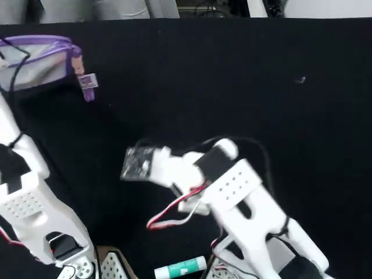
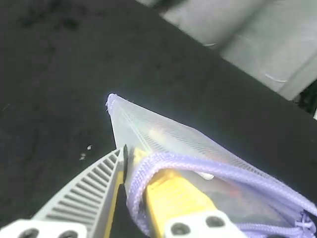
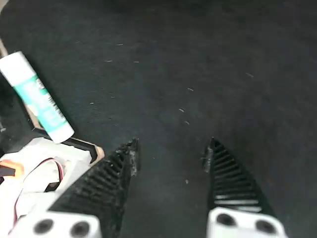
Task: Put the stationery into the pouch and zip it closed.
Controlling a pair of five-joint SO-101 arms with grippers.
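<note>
The mesh pouch (image 1: 36, 61) with its purple zip rim is held up over the table's far left, mouth open; its pull tag (image 1: 88, 85) hangs to the right. My left gripper (image 2: 130, 154) is shut on the pouch (image 2: 168, 136) rim, with the yellow finger (image 2: 171, 196) inside and the ribbed finger (image 2: 89, 186) outside. A white and green glue stick (image 1: 180, 268) lies at the near edge between the arm bases. My right gripper (image 1: 136, 163) hovers over the middle of the table, open (image 3: 173, 146) with nothing between its fingers. The glue stick (image 3: 37, 96) lies off to its side.
The black cloth table (image 1: 261, 87) stretches wide to the right and back. Both arm bases (image 1: 75, 256) and loose red and white wires (image 1: 174, 212) crowd the near edge by the glue stick.
</note>
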